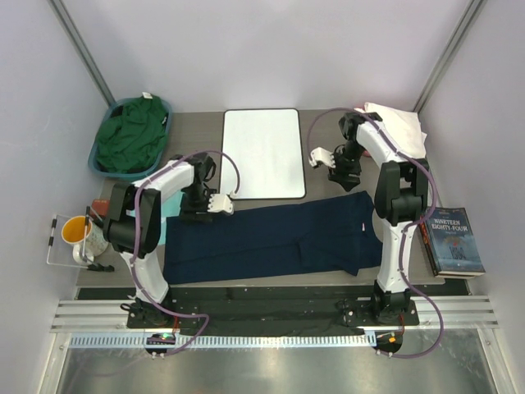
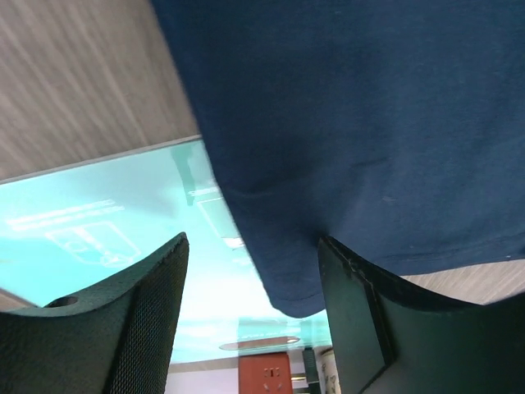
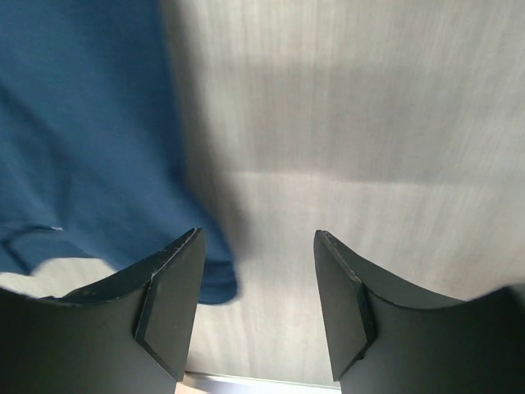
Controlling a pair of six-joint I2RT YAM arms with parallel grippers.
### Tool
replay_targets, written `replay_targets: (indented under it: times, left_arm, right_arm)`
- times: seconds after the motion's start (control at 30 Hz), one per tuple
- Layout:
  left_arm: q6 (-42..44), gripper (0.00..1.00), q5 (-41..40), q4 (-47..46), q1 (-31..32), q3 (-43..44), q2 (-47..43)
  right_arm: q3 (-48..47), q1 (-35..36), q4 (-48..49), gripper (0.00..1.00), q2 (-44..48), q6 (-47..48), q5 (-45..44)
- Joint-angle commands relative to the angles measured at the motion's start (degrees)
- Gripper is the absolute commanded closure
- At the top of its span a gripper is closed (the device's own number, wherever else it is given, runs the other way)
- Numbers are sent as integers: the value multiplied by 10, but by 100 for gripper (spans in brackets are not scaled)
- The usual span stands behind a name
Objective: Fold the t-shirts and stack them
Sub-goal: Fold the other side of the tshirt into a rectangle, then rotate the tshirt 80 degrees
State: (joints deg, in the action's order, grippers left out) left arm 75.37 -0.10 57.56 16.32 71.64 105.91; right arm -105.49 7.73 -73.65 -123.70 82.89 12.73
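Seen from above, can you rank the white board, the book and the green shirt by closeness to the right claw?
From the right gripper:
1. white board, just to its left
2. book, at the table's right edge
3. green shirt, far back-left

One navy t-shirt [image 1: 271, 238] toward six o'clock, one green t-shirt [image 1: 131, 135] at ten o'clock and one cream-white t-shirt [image 1: 402, 123] at one o'clock made three shirts in all. There was one basket [image 1: 164, 111], one white board [image 1: 262, 152] at twelve o'clock, one teal mat [image 1: 171, 215], one book [image 1: 454, 238] at four o'clock and one yellow cup [image 1: 75, 228] at eight o'clock. Grippers numbered two: the left gripper [image 2: 254, 320] and the right gripper [image 3: 258, 304].
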Motion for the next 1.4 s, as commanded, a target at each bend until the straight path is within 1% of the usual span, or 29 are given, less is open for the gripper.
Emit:
replay_targets:
  times: [0.0,0.2,0.4,0.6,0.77,0.87,0.97,1.07,1.1,1.17,1.2,1.23,1.27,1.3,1.33,1.37]
  left_arm:
    - [1,35,-8,16,-4,27,17]
    - [1,34,-9,22,-4,47,41]
    - [6,34,-9,42,-3,68,67]
    - [12,34,-4,58,-4,76,77]
    - [12,35,-4,58,-3,75,86]
    - [8,35,-1,58,-3,74,88]
    - [7,35,-1,58,-2,70,90]
    - [6,38,-1,57,-2,64,92]
    - [5,39,-1,56,-2,58,93]
    - [6,40,-1,55,-2,52,94]
    - [6,41,-1,55,-2,50,95]
    - [6,43,8,57,-2,49,97]
    - [5,45,15,59,-2,49,98]
    - [4,47,15,60,-1,49,102]
    - [2,57,15,62,-1,49,104]
    - [2,64,16,63,-1,52,106]
  right_arm:
    - [-67,-2,-127,39,-24,53,-3]
    - [-44,-3,-127,39,-32,62,-14]
    - [19,0,-127,39,-20,80,-30]
    - [56,5,-128,40,-8,88,-44]
    - [42,4,-127,41,-22,77,-53]
    - [13,4,-127,41,-31,65,-50]
    - [27,7,-127,42,-28,76,-57]
    - [33,9,-127,47,-30,72,-57]
    - [35,11,-127,50,-31,72,-59]
    - [38,12,-127,52,-31,70,-61]
    - [40,12,-127,55,-32,71,-63]
    - [40,12,-127,56,-31,72,-63]
    - [38,12,-127,59,-32,70,-63]
    - [39,13,-127,65,-34,70,-66]
    - [39,15,-127,70,-36,69,-68]
    - [39,15,-127,74,-37,68,-69]
